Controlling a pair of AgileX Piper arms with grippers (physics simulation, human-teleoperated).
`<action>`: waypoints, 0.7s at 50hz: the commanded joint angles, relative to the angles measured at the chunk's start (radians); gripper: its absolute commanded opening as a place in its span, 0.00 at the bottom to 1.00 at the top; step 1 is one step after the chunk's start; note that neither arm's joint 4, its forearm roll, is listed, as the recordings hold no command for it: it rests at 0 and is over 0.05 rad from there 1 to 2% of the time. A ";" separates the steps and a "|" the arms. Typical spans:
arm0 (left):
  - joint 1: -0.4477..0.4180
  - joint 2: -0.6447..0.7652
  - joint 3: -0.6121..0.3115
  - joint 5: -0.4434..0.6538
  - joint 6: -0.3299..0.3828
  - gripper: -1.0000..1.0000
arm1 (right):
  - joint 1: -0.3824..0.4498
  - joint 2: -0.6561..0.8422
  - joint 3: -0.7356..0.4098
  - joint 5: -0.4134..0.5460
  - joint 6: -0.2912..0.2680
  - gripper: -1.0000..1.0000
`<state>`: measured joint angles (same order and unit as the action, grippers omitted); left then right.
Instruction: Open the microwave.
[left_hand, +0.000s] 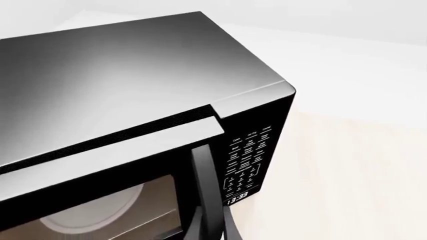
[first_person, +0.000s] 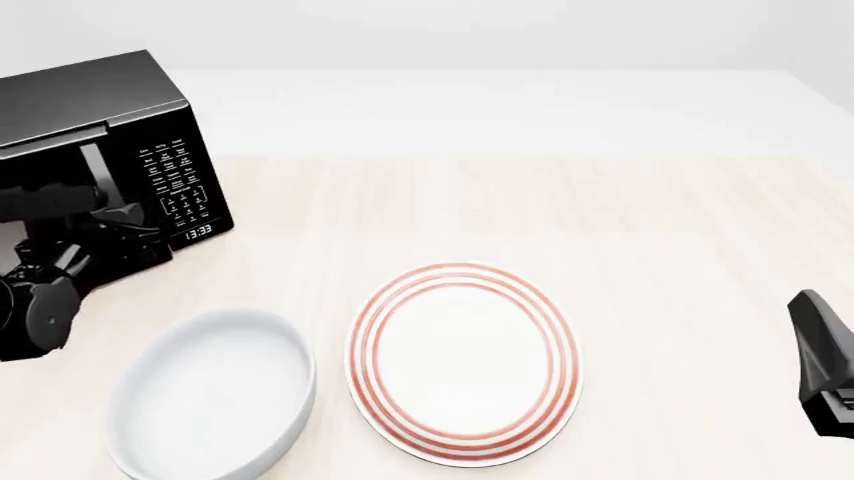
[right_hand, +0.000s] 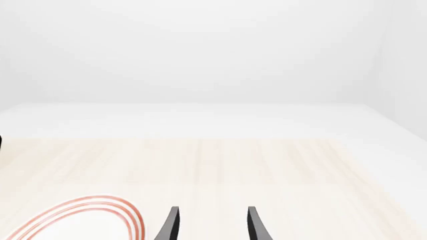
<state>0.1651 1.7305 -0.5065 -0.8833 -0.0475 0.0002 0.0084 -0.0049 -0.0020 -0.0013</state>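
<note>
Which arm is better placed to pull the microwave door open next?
Left. Its end effector is at the microwave door handle; the right end effector hangs open far across the table, near the striped plate.

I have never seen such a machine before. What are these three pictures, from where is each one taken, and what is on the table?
These are simulator renders of two robot arms at a light wooden table. The front view is from a fixed camera above and behind the arms. The other two come from cameras mounted on each arm, looking along its fingers.

On the table stand a black microwave at far left, a white bowl and a plate with red rings.

The left arm is close in front of the microwave. Its camera shows the door slightly ajar, the vertical handle, the keypad and the white turntable inside. A dark finger shows beside the handle, but whether it grips is unclear.

The right end effector is open, holds nothing, and waits at the right.
</note>
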 joint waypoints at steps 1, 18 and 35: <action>-0.010 -0.034 0.009 -0.015 -0.008 0.00 | 0.000 0.000 0.000 0.000 0.000 1.00; -0.025 -0.060 0.031 -0.032 -0.014 0.00 | 0.000 0.000 0.000 0.000 0.000 1.00; -0.033 -0.099 0.060 -0.036 -0.013 0.00 | 0.000 0.000 0.000 0.000 0.000 1.00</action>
<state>0.1468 1.6819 -0.4338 -0.9048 -0.0535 0.0002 0.0084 -0.0049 -0.0020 -0.0014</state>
